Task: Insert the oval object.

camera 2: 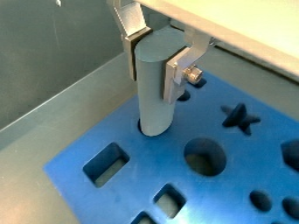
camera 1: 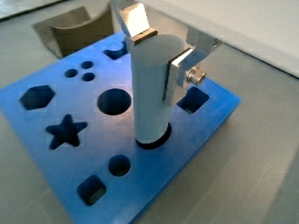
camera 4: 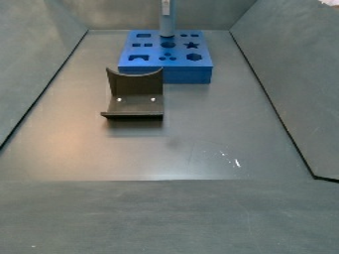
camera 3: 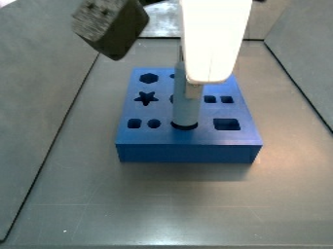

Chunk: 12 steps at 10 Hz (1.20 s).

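The oval object (camera 1: 152, 96) is a pale grey-blue peg standing upright, its lower end just above a hole of the blue block (camera 1: 70, 171). My gripper (camera 1: 160, 54) is shut on the peg's upper end, one silver finger on each side. It shows the same way in a wrist view (camera 2: 156, 79), with the peg's foot just over the hole of the block (camera 2: 140, 179). In a side view the peg (camera 3: 186, 109) hangs over the block (camera 3: 182, 146) under the white gripper body (camera 3: 215, 39). In a side view the block (camera 4: 169, 55) lies far back and the peg (camera 4: 167, 38) is tiny.
The blue block carries several other shaped holes: star (camera 1: 66, 131), round (camera 1: 114, 101), hexagon (camera 1: 37, 96). A dark brown arch-shaped piece (camera 4: 134, 94) lies on the grey floor in front of the block; it also shows in a wrist view (camera 1: 73, 35). Grey walls enclose the floor.
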Available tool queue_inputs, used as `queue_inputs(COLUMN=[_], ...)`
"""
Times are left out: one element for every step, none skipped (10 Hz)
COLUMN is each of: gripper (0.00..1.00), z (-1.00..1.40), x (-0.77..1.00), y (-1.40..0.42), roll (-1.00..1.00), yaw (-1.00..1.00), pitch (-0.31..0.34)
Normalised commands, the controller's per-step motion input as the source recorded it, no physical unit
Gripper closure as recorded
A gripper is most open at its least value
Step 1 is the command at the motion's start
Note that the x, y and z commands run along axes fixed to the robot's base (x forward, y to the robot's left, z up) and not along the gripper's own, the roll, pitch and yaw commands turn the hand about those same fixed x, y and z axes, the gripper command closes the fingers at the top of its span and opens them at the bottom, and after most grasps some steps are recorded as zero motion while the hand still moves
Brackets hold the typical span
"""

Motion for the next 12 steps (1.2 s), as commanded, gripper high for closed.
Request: queue_inputs(gripper=[1.00, 1.00, 1.00, 1.00, 1.00, 1.00, 1.00, 1.00, 1.00, 1.00, 1.00, 1.00], z=[-0.18, -0.25, -0.16, 0.00, 0.00, -0.02, -0.11, -0.14, -0.18, -0.30, -0.43, -0.50], x=[0.00, -0.09, -0.10, -0.15, -0.09, 0.00, 0.08, 0.12, 0.13, 0.11, 0.09, 0.06], y=[0.00, -0.04, -0.06, 0.00, -0.02, -0.03, -0.13, -0.18, -0.15, -0.06, 0.00, 0.00], roll=[0.00, 0.00, 0.00, 0.00, 0.02, 0.06, 0.08, 0.05, 0.05, 0.07, 0.10, 0.10], yaw=[0.00, 0.00, 0.00, 0.00, 0.00, 0.00, -0.11, -0.23, -0.24, -0.19, -0.17, -0.17], pitch=[0.000, -0.031, -0.020, -0.006, 0.000, 0.023, 0.030, 0.020, 0.021, 0.019, 0.023, 0.000])
